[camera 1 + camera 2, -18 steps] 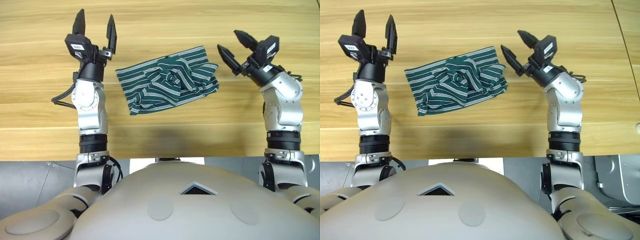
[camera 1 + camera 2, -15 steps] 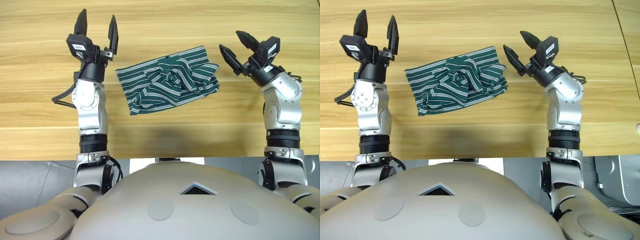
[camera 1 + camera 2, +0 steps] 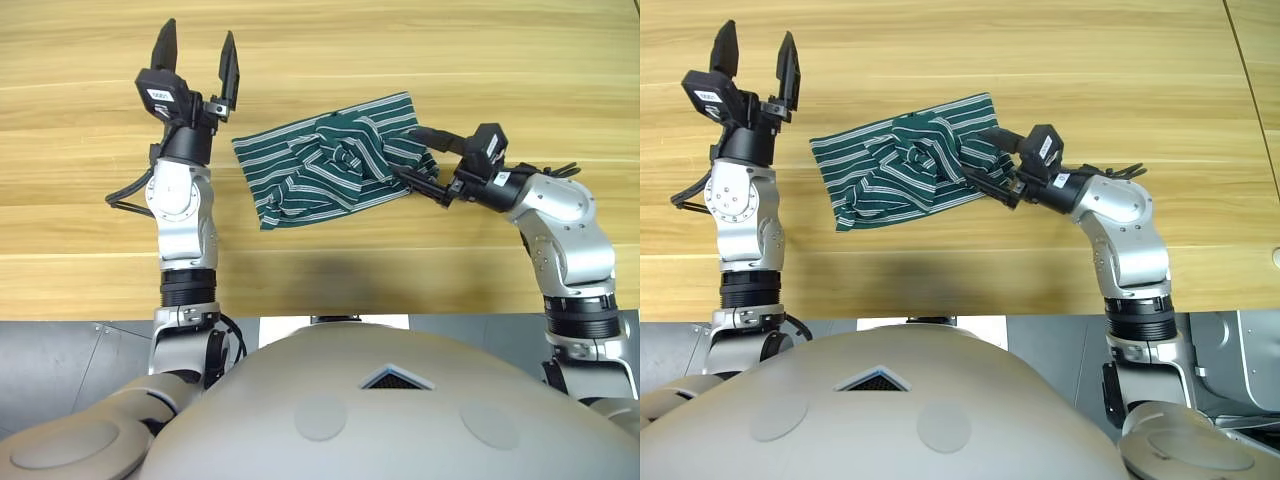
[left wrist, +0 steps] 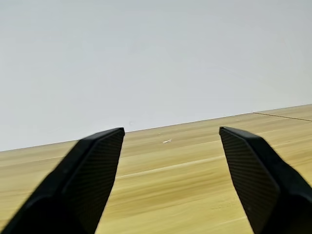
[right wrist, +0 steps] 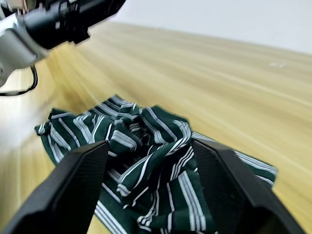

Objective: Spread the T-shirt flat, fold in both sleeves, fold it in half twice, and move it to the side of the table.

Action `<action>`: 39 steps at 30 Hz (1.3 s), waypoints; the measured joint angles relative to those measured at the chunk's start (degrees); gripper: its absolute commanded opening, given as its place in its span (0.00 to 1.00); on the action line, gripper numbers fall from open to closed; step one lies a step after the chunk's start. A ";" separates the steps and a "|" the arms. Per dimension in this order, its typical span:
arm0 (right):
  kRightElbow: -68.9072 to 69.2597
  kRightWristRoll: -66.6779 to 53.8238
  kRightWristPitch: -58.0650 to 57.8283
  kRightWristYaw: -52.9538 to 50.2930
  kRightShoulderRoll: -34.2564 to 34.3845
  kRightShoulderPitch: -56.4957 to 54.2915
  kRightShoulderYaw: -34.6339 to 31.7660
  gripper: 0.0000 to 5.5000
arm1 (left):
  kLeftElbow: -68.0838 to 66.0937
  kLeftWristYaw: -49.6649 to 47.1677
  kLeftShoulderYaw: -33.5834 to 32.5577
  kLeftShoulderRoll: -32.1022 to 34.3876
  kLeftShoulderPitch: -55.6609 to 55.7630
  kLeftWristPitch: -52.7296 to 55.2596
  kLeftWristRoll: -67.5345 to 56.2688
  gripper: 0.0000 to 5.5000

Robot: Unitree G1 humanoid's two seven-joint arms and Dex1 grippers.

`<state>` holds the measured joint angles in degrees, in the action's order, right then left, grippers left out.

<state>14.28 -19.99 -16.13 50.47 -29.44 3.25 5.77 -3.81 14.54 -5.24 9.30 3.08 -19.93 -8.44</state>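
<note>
T-shirt (image 3: 335,170) sits crumpled on the counter (image 3: 400,40); I see right fingers (image 3: 432,136) open around its edge, left fingers (image 3: 164,48) open alongside.

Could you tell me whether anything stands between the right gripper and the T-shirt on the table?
Nothing visible does. The right gripper is open at the right edge of the crumpled T-shirt, and the right wrist view shows the striped cloth directly between its fingers.

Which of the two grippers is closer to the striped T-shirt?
The right gripper: its open fingers flank the right edge of the T-shirt. The left gripper is open too, but off to the cloth's left, apart from it.
</note>
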 measured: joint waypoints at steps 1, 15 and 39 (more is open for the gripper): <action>0.15 0.17 -0.84 -0.04 -0.43 0.03 0.81 0.58 | 0.04 -0.02 0.01 -0.01 0.00 0.04 0.00 0.64; -3.05 4.46 -7.09 -4.32 0.08 -0.93 5.75 0.45 | 2.31 -0.14 0.52 -0.13 -0.33 0.78 0.00 0.64; -6.53 4.49 -4.53 -6.99 3.43 -7.70 2.46 0.00 | 41.39 -8.59 30.40 -3.45 -27.51 43.13 4.50 0.81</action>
<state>7.75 -15.50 -20.66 43.47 -26.01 -4.45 8.23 37.58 5.95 25.16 5.85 -24.44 23.20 -3.94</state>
